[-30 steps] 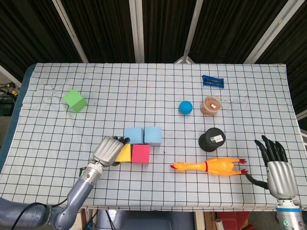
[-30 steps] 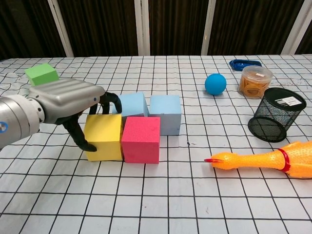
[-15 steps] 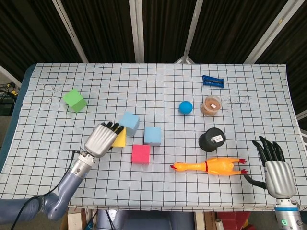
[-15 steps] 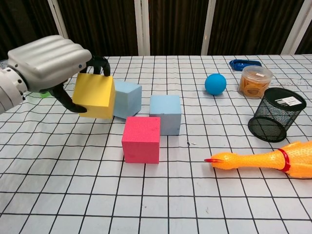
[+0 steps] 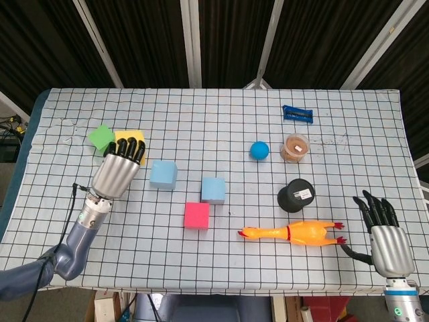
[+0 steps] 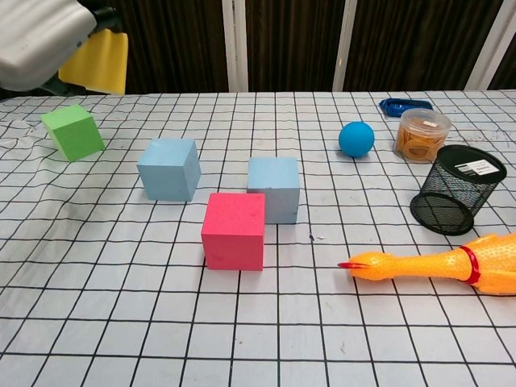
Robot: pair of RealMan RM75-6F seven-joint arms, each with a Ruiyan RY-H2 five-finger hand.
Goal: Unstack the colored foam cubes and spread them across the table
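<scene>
- Left hand (image 5: pixel 119 171): you hold the yellow cube (image 6: pixel 97 63) in its fingers, lifted clear of the table (image 5: pixel 221 268). The chest view shows the cube in the air at the top left corner with only part of the hand beside it; the head view shows the whole hand and forearm, with just a yellow edge past the fingertips, next to the green cube (image 5: pixel 102 137).
- Right hand (image 5: pixel 385 236): your other hand holds nothing, fingers straight and apart, at the near right edge of the table. Only the head view shows it; the chest view does not reach it.
- Cubes on the cloth: the green cube sits far left and tilted in the chest view; one light blue cube (image 5: pixel 163 174) lies apart to its right; a second light blue cube (image 5: pixel 213 190) stands just behind the pink cube (image 5: pixel 197 215). The chest view makes these two look close to touching, while the head view shows them meeting only near a corner.
- Other items on the right half: blue ball (image 5: pixel 259 149), plastic jar (image 5: pixel 294 147), black mesh cup (image 5: pixel 296 195) standing upside down, rubber chicken (image 5: pixel 292 233), and a dark blue object (image 5: pixel 297 113) at the far side.
</scene>
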